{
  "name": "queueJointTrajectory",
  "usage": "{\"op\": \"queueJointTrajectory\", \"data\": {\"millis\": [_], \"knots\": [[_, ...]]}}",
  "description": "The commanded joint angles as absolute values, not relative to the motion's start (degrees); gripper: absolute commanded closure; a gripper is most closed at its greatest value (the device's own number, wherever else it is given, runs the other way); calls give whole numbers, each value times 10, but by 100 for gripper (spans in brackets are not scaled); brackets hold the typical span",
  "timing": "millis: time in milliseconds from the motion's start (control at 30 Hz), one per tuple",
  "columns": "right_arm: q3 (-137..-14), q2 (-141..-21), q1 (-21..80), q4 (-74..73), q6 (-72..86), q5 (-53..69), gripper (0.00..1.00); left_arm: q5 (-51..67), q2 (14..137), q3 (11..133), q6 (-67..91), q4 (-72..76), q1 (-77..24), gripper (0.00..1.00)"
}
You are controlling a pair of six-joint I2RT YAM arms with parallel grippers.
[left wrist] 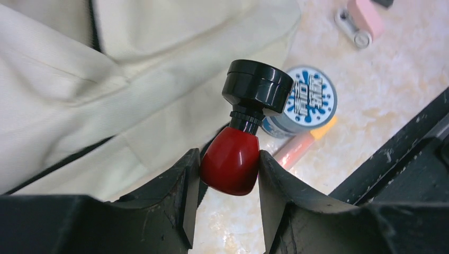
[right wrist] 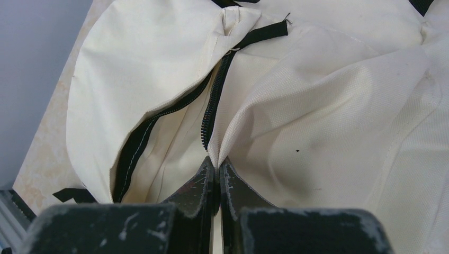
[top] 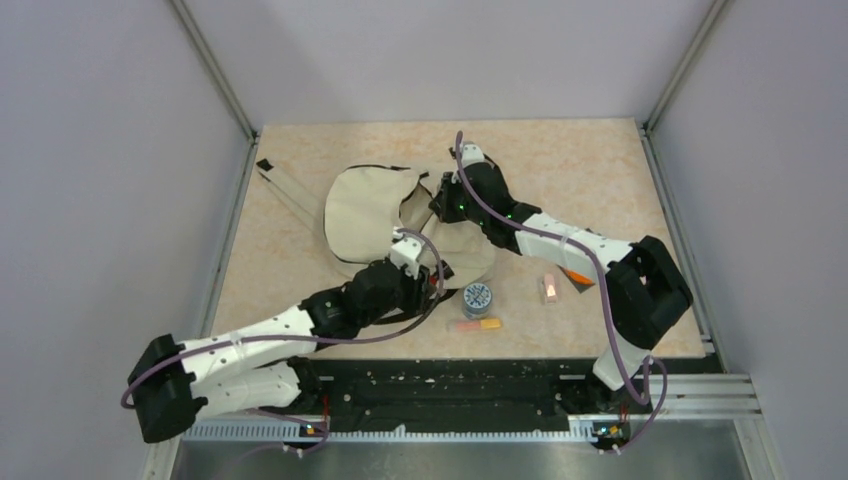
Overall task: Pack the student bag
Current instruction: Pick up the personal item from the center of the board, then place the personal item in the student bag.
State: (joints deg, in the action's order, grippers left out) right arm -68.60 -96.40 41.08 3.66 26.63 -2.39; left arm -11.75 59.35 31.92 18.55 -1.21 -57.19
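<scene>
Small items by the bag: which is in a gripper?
The red black-capped item, clamped by the left gripper; the blue-white tin, pink-orange pen and pink case lie on the table.

top: hi, looks dwn on table point(top: 600, 170) | wrists: close-up | all share bag point(top: 365, 215)

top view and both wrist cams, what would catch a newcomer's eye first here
The big cream student bag lies mid-table with its black zipper gaping open. The right gripper pinches the bag's fabric right at the zipper edge. The left gripper clamps a glossy red item with a black cap just beside the bag, near the table's front.
</scene>
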Motion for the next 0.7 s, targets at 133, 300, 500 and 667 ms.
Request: {"op": "queueJointTrajectory", "data": {"millis": [133, 300, 500, 667], "knots": [[-680, -924, 402, 67, 261, -36, 100, -208, 530, 482, 206, -220, -506, 71], [-673, -914, 401, 65, 259, -36, 100, -150, 557, 548, 186, -238, -400, 68], [-668, -896, 401, 63, 253, -37, 100, -105, 652, 606, 149, -240, -344, 68], [-664, -887, 401, 62, 250, -36, 100, -76, 707, 654, 123, -235, -338, 68]]}}
